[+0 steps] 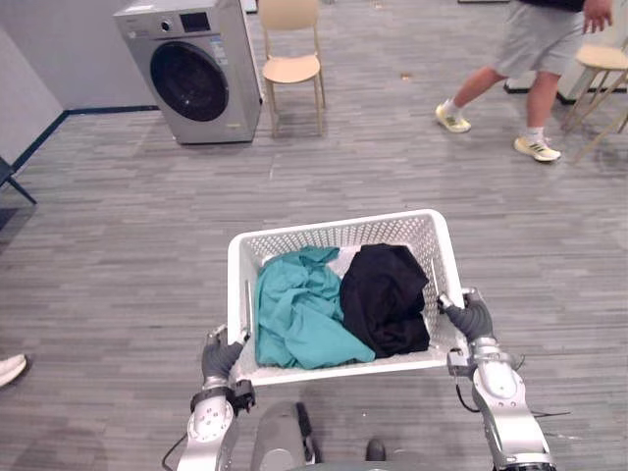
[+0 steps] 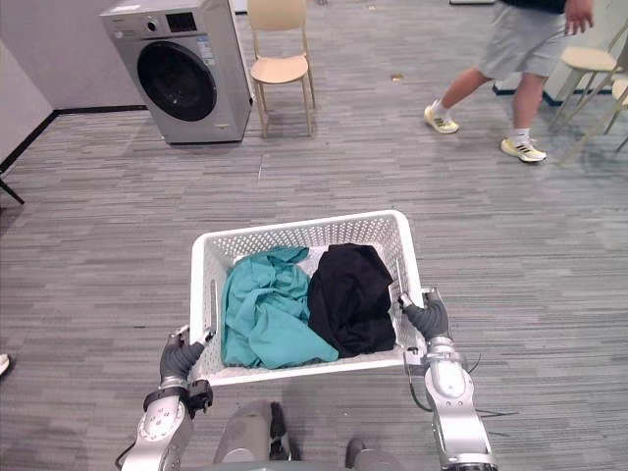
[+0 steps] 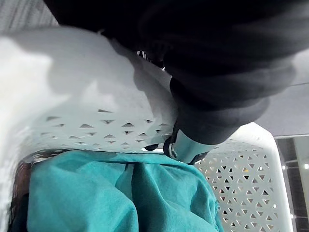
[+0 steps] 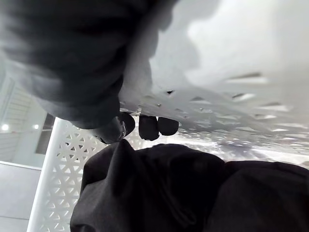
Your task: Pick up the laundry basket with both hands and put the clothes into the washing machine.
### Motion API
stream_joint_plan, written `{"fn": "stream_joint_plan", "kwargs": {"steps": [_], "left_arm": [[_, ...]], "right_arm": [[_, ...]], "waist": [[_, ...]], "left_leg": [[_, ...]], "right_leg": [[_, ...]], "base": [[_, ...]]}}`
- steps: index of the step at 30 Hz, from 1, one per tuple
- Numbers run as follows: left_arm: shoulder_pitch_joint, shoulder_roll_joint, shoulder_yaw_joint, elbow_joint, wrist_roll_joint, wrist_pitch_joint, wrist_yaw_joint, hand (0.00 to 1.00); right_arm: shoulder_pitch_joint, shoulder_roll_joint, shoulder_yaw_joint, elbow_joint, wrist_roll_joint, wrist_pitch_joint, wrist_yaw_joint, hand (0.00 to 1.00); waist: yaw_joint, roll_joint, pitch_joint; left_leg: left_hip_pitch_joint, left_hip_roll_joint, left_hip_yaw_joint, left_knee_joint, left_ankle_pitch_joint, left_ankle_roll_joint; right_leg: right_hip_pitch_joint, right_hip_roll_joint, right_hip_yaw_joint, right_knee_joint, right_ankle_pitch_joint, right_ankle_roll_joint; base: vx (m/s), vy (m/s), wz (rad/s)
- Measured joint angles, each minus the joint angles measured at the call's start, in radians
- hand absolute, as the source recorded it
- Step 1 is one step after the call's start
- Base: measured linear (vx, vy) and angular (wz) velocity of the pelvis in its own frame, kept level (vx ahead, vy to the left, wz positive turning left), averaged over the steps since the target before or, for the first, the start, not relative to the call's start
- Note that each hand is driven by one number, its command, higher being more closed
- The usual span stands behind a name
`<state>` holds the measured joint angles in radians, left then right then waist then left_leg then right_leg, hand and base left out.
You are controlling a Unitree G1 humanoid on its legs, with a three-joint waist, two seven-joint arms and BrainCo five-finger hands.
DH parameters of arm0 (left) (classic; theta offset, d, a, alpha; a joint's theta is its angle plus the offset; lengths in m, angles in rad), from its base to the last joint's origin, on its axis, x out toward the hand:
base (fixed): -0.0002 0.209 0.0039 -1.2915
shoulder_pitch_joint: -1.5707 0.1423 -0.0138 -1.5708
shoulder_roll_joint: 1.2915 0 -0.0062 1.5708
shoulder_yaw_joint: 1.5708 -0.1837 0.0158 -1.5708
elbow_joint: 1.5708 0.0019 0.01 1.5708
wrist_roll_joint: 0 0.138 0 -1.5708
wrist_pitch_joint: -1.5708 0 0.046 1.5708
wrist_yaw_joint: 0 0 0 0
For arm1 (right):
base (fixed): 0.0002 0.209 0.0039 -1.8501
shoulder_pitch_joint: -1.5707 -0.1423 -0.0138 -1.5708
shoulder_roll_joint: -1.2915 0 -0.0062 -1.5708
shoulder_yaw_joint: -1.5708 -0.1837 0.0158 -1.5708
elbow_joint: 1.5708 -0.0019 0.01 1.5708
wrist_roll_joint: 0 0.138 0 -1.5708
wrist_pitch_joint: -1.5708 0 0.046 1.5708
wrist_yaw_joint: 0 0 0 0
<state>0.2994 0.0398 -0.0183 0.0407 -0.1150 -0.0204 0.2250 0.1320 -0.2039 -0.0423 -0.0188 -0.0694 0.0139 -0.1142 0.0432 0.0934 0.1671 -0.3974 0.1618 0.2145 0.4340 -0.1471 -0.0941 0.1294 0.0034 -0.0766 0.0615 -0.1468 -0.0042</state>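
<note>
A white perforated laundry basket (image 1: 334,228) is held up in front of me, above the floor. Inside lie a teal garment (image 1: 299,309) on the left and a black garment (image 1: 385,294) on the right. My left hand (image 1: 220,359) grips the basket's left near corner, fingers curled over the rim (image 3: 96,96). At the right side, my right hand (image 1: 473,319) has its dark fingertips (image 4: 158,126) hooked through the rim. The silver washing machine (image 1: 196,69) stands far ahead to the left, its round dark door closed.
A beige chair (image 1: 291,61) stands just right of the washing machine. A person (image 1: 530,59) walks across the far right, near another chair (image 1: 603,69). Someone's white shoe (image 1: 10,368) shows at the left edge. Grey plank floor lies between me and the machine.
</note>
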Motion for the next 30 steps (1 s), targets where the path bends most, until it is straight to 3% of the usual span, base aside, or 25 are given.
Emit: {"fn": "stream_joint_plan", "kwargs": {"steps": [2,3,4,5,6,7,8,9,10,12,14,15,17,18,19,20,21,22,23,24,25,26,27,28,30], "left_arm": [[0.001,-0.010,-0.001,0.000,0.001,0.001,-0.005,1.00],[-0.001,-0.011,-0.002,0.002,0.006,0.014,-0.004,1.00],[-0.004,-0.002,-0.007,0.004,0.015,0.026,-0.004,1.00],[-0.007,0.002,-0.007,0.004,0.021,0.031,-0.004,1.00],[-0.009,0.001,-0.009,0.007,0.031,0.038,-0.004,1.00],[-0.006,0.002,-0.016,0.017,0.034,0.038,-0.005,1.00],[-0.006,0.002,-0.017,0.021,0.037,0.038,-0.005,1.00],[-0.012,0.012,-0.020,0.038,0.038,0.040,-0.005,1.00],[-0.012,0.037,-0.021,0.049,0.039,0.056,-0.005,1.00],[0.002,0.055,-0.019,0.050,0.041,0.058,-0.005,1.00],[-0.016,0.086,-0.020,0.049,0.040,0.057,-0.005,1.00],[-0.035,0.103,-0.023,0.051,0.040,0.057,-0.007,1.00],[-0.049,0.105,-0.029,0.054,0.040,0.057,-0.008,1.00],[-0.054,0.110,-0.042,0.055,0.040,0.057,-0.008,1.00],[-0.055,0.113,-0.051,0.057,0.041,0.057,-0.008,1.00],[-0.049,0.114,-0.069,0.059,0.043,0.057,-0.008,1.00],[-0.050,0.087,-0.077,0.088,0.049,0.057,-0.007,1.00],[-0.047,0.067,-0.075,0.100,0.050,0.057,-0.007,1.00],[-0.041,0.033,-0.070,0.104,0.059,0.056,-0.006,1.00],[-0.044,0.023,-0.056,0.105,0.059,0.056,-0.007,1.00],[-0.027,0.020,-0.038,0.105,0.059,0.056,-0.006,1.00],[-0.025,0.026,-0.038,0.103,0.058,0.057,-0.007,1.00],[-0.029,0.038,-0.042,0.095,0.057,0.056,-0.007,1.00],[-0.029,0.041,-0.042,0.083,0.057,0.055,-0.007,1.00],[-0.028,0.042,-0.042,0.053,0.056,0.051,-0.007,1.00]], "right_arm": [[-0.011,-0.017,0.000,0.021,0.005,-0.006,0.000,1.00],[-0.022,-0.019,0.000,0.061,0.010,-0.008,-0.001,1.00],[-0.024,-0.014,-0.002,0.095,0.011,-0.006,-0.001,1.00],[-0.024,-0.014,-0.006,0.104,0.014,-0.006,-0.001,1.00],[-0.025,-0.013,-0.010,0.116,0.020,-0.006,-0.001,1.00],[-0.026,-0.013,-0.019,0.134,0.019,-0.007,0.002,1.00],[-0.027,-0.012,-0.021,0.141,0.019,-0.007,0.004,1.00],[-0.034,-0.001,-0.021,0.166,0.018,-0.007,0.007,1.00],[-0.030,0.016,-0.011,0.196,0.015,-0.006,0.008,1.00],[-0.026,0.028,0.003,0.207,0.005,-0.003,0.008,1.00],[-0.029,0.041,0.006,0.207,0.008,-0.009,0.008,1.00],[-0.029,0.047,0.005,0.206,0.012,-0.009,0.007,1.00],[-0.028,0.048,-0.003,0.203,0.020,-0.008,0.004,1.00],[-0.020,0.048,-0.016,0.193,0.020,-0.008,0.004,1.00],[-0.014,0.047,-0.021,0.190,0.019,-0.007,0.004,1.00],[0.002,0.042,-0.022,0.190,0.018,-0.006,0.004,1.00],[0.020,0.029,-0.035,0.192,0.016,-0.003,0.004,1.00],[0.029,0.019,-0.038,0.192,0.014,0.001,0.004,1.00],[0.030,0.015,-0.040,0.188,0.005,0.006,0.004,1.00],[0.029,0.004,-0.034,0.165,0.000,0.014,0.005,1.00],[0.030,0.010,-0.014,0.150,-0.001,0.026,0.005,1.00],[0.039,0.016,-0.012,0.136,-0.001,0.028,0.005,1.00],[0.044,0.033,-0.018,0.125,-0.001,0.029,-0.001,1.00],[0.046,0.035,-0.019,0.109,-0.001,0.032,-0.010,1.00],[0.048,0.034,-0.021,0.070,-0.001,0.031,-0.014,1.00]], "waist": [[0.009,0.025,0.001],[0.014,0.024,0.000],[0.019,-0.009,-0.004],[0.015,-0.024,-0.007],[0.015,-0.043,-0.009],[0.023,-0.044,-0.008],[0.026,-0.046,-0.007],[0.021,-0.059,-0.002],[-0.010,-0.070,0.005],[-0.030,-0.058,0.006],[-0.034,-0.049,0.007],[-0.045,-0.047,0.008],[-0.085,-0.059,0.008],[-0.102,-0.085,0.007],[-0.108,-0.097,0.003],[-0.119,-0.107,-0.004],[-0.127,-0.063,-0.022],[-0.123,-0.035,-0.039],[-0.114,0.033,-0.045],[-0.113,0.067,-0.012],[-0.093,0.069,-0.010],[-0.079,0.074,-0.007],[-0.064,0.060,0.007],[-0.049,0.043,0.018],[-0.025,0.017,0.023]], "left_leg": [[0.007,-0.004,-0.032,-0.233,0.067,-0.047],[0.017,-0.019,-0.025,-0.196,0.190,-0.004],[0.029,-0.062,-0.034,-0.153,0.240,0.084],[0.021,-0.084,-0.032,-0.108,0.204,0.151],[0.006,-0.105,-0.014,-0.008,0.122,0.185],[0.026,-0.117,-0.001,0.045,0.039,0.196],[0.041,-0.123,0.006,0.051,0.017,0.200],[0.100,-0.153,0.011,0.045,-0.041,0.195],[0.208,-0.190,0.011,0.018,-0.094,0.199],[0.332,-0.201,0.009,-0.054,-0.122,0.199],[0.471,-0.206,0.002,-0.171,-0.125,0.195],[0.535,-0.206,-0.020,-0.228,-0.127,0.190],[0.617,-0.216,-0.072,-0.280,-0.141,0.164],[0.676,-0.245,-0.115,-0.305,-0.157,0.140],[0.705,-0.255,-0.140,-0.308,-0.174,0.121],[0.768,-0.264,-0.186,-0.292,-0.213,0.104],[0.790,-0.228,-0.222,-0.227,-0.239,0.094],[0.772,-0.208,-0.234,-0.166,-0.239,0.094],[0.683,-0.147,-0.233,0.074,-0.216,0.061],[0.565,-0.091,-0.197,0.375,-0.032,0.005],[0.471,-0.037,-0.162,0.566,0.157,-0.014],[0.377,0.024,-0.132,0.735,0.124,0.009],[0.274,0.064,-0.097,0.846,0.046,0.071],[0.207,0.069,-0.069,0.836,-0.003,0.104],[0.082,0.050,-0.017,0.688,-0.085,0.113]], "right_leg": [[0.053,-0.006,0.024,-0.016,-0.045,0.032],[0.111,-0.032,0.027,-0.027,-0.066,0.060],[0.149,-0.077,0.025,-0.029,-0.047,0.087],[0.161,-0.102,0.023,-0.023,-0.038,0.102],[0.149,-0.140,0.023,0.052,-0.030,0.121],[0.075,-0.163,0.031,0.259,-0.028,0.182],[0.040,-0.175,0.039,0.351,-0.016,0.209],[-0.088,-0.221,0.052,0.676,0.045,0.266],[-0.205,-0.262,0.039,0.975,0.032,0.200],[-0.298,-0.263,-0.008,1.033,-0.023,0.113],[-0.439,-0.228,-0.100,0.896,-0.083,0.082],[-0.496,-0.183,-0.135,0.713,-0.080,0.072],[-0.517,-0.124,-0.128,0.309,0.039,0.091],[-0.534,-0.117,-0.085,0.134,0.124,0.119],[-0.547,-0.117,-0.063,0.097,0.146,0.111],[-0.554,-0.112,-0.035,0.094,0.183,0.060],[-0.561,-0.095,-0.021,0.202,0.319,0.018],[-0.574,-0.088,-0.036,0.262,0.319,0.015],[-0.563,-0.061,-0.072,0.339,0.220,-0.003],[-0.499,-0.030,-0.093,0.370,0.145,-0.017],[-0.448,-0.011,-0.092,0.365,0.100,-0.028],[-0.381,0.003,-0.114,0.346,0.074,-0.033],[-0.277,0.013,-0.120,0.296,0.043,-0.034],[-0.196,0.010,-0.112,0.241,0.030,-0.035],[-0.078,-0.006,-0.112,0.133,0.012,-0.027]], "base": [[0.70,0.279,-0.33],[0.88,0.375,-0.22],[0.75,0.332,-0.03],[0.77,0.336,0.11],[0.76,0.348,0.03],[0.74,0.336,-0.06],[0.68,0.312,-0.15],[0.66,0.294,0.06],[0.67,0.274,0.10],[0.69,0.234,-0.08],[0.82,0.192,-0.18],[0.82,0.090,0.38],[0.71,0.013,0.73],[0.61,-0.032,0.73],[0.80,-0.074,0.94],[0.82,-0.112,0.97],[0.85,-0.124,0.85],[0.84,-0.147,0.58],[0.82,-0.137,0.37],[0.92,-0.167,0.21],[0.73,-0.133,0.09],[0.69,-0.145,0.05],[0.70,-0.124,0.16],[0.70,-0.105,0.16],[0.81,-0.012,0.08]]}}
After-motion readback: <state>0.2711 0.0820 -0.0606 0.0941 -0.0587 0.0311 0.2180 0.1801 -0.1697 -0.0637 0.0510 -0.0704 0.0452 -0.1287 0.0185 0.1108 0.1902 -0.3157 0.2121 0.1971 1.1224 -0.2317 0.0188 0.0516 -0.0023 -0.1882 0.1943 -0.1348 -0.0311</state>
